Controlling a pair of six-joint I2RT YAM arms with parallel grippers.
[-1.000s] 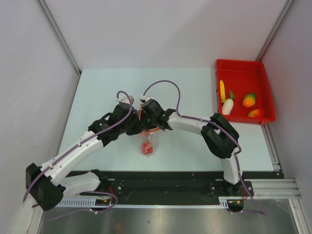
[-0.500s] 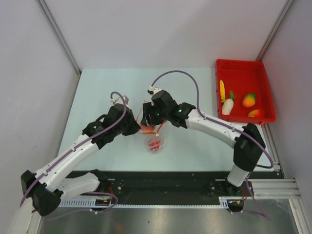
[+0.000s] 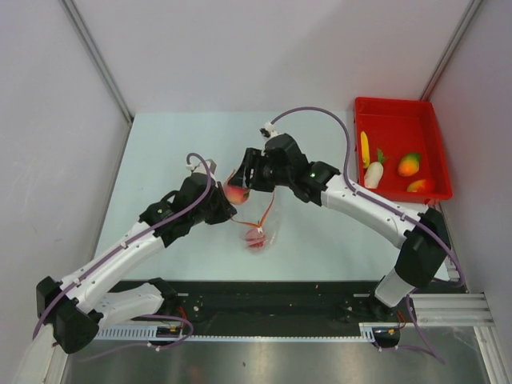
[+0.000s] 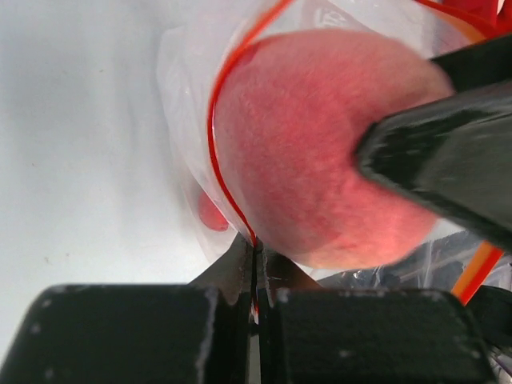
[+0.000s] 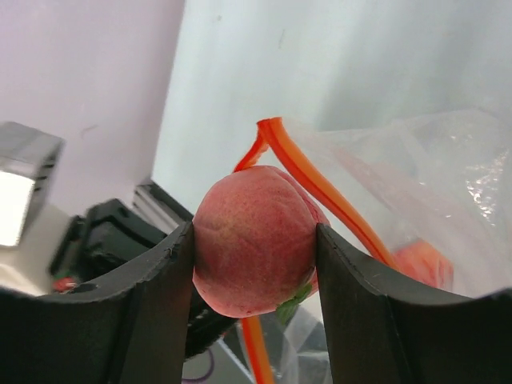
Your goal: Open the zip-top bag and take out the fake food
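Right gripper [image 5: 254,260]: part-closed on a pink peach [image 5: 250,232], one finger on each side, at the bag's mouth.
Left gripper [image 4: 256,276]: fingers pressed together on the bag's rim, pinching thin plastic and the zip strip [image 5: 320,184].
Bag [image 3: 266,220]: mid-table between the two arms, hanging from the left pinch with its mouth open. I cannot tell whether its lower end rests on the table [image 3: 160,152].
Risk, slip: the peach is round and smooth and held only across its middle. A quick swing towards the tray could roll it out of the fingers.
Risk, snag: the strip curves just beside the peach and touches it in the left wrist view. If it catches, the lift probably drags the bag along.
Risk, pinch: the left hold is on a narrow bit of slick plastic. A tug from the right arm could pull it free and drop the bag.
Risk, spill: a dragged or dropped bag could tip its last piece onto the table.
Bag contents: one red piece [image 3: 256,238] low inside; nothing else shows through the plastic. The peach looks all but clear of the mouth.
Tray [image 3: 396,108]: far right of the table, well apart from the bag.
Tray contents: a yellow piece [image 3: 365,149], a radish [image 3: 374,174], an orange-green fruit [image 3: 409,164] and an orange-red piece [image 3: 420,186].
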